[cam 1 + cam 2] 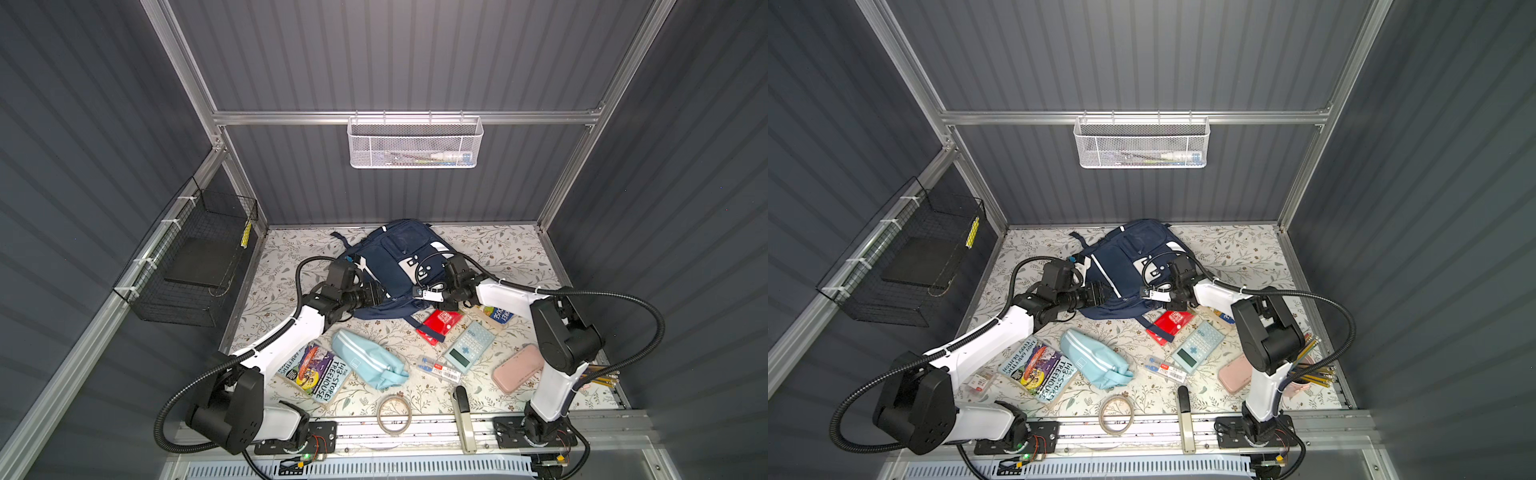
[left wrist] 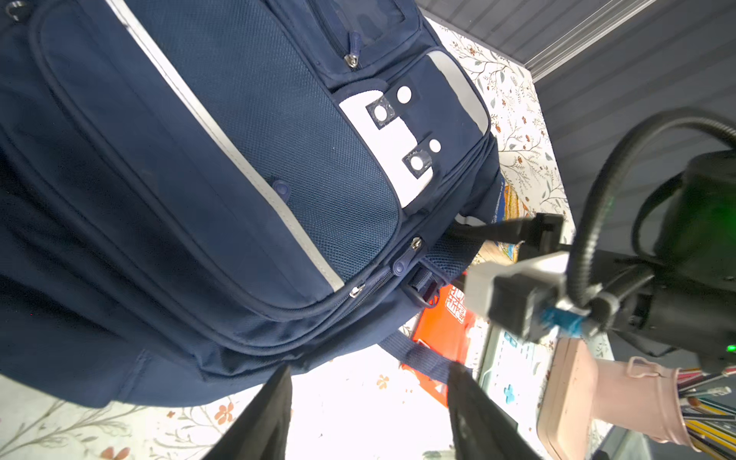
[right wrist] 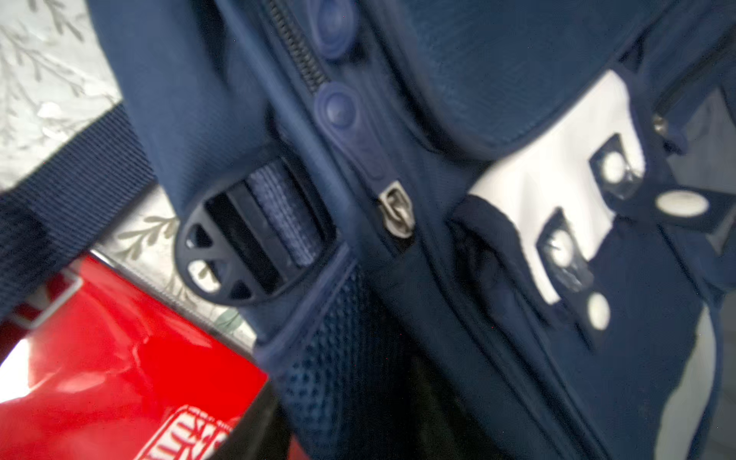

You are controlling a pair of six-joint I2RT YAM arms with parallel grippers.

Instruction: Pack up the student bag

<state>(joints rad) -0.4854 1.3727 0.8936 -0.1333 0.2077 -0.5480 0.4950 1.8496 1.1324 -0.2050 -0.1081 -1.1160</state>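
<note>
Floral table (image 1: pixel 498 249), one student bag (image 1: pixel 395 266); left end effector (image 2: pixel 368 370) wide; right end effector (image 1: pixel 422 291) seemingly against it, state unclear.

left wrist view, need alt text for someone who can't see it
A large navy blue fabric backpack with a white reflective stripe fills most of the frame, lying on a floral-patterned table. The left gripper is open beside the bag.

Both top views look steeply down from above the front edge onto the whole table (image 1: pixel 507 249), nearly alike; the left wrist camera faces the student bag (image 2: pixel 247 167) from near, the right wrist camera closer still, both sharing its white patch (image 3: pixel 557 179).
</note>
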